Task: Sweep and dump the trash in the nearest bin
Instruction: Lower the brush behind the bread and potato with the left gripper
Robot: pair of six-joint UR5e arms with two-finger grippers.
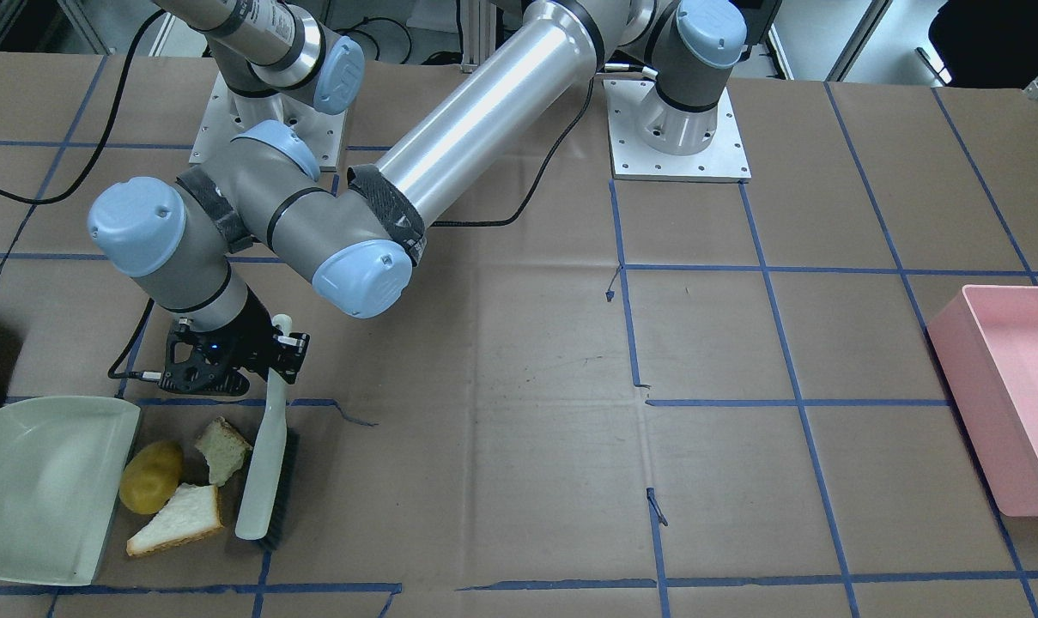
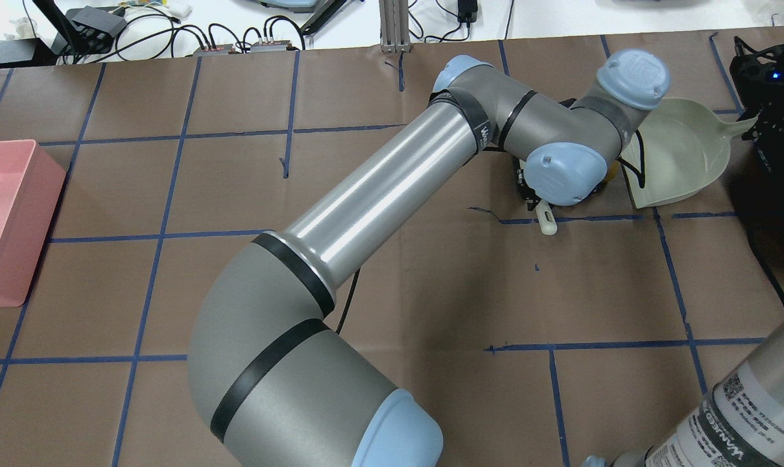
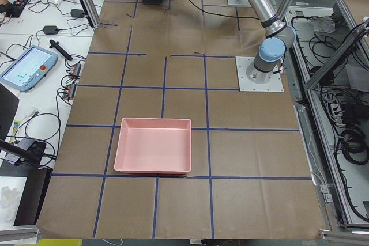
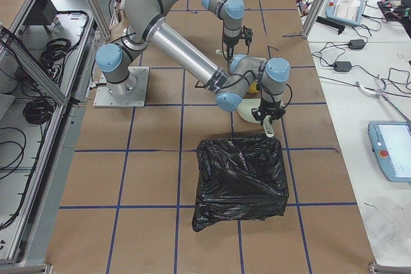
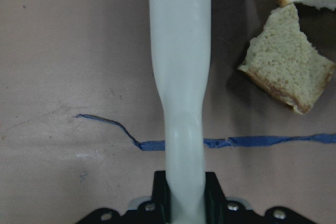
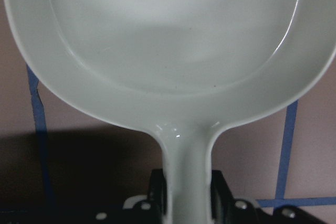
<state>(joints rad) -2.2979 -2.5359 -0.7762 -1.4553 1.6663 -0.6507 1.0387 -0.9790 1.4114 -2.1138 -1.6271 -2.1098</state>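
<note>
The trash lies in a cluster: a yellow lump (image 1: 151, 476) and two torn bread pieces (image 1: 222, 449) (image 1: 178, 519). A pale green dustpan (image 1: 38, 489) rests on the table with its open edge touching the lump. My right gripper (image 6: 186, 192) is shut on the dustpan's handle (image 6: 186, 161). On the cluster's other side, a white brush (image 1: 265, 468) stands with its bristles on the table. My left gripper (image 1: 280, 352) is shut on the brush handle (image 5: 181, 77). One bread piece (image 5: 286, 72) lies just beside the handle.
A black bag-lined bin (image 4: 241, 181) stands close to the dustpan on the robot's right. A pink bin (image 1: 1012, 403) sits at the far opposite end of the table. My left arm (image 2: 379, 194) reaches across the table's middle.
</note>
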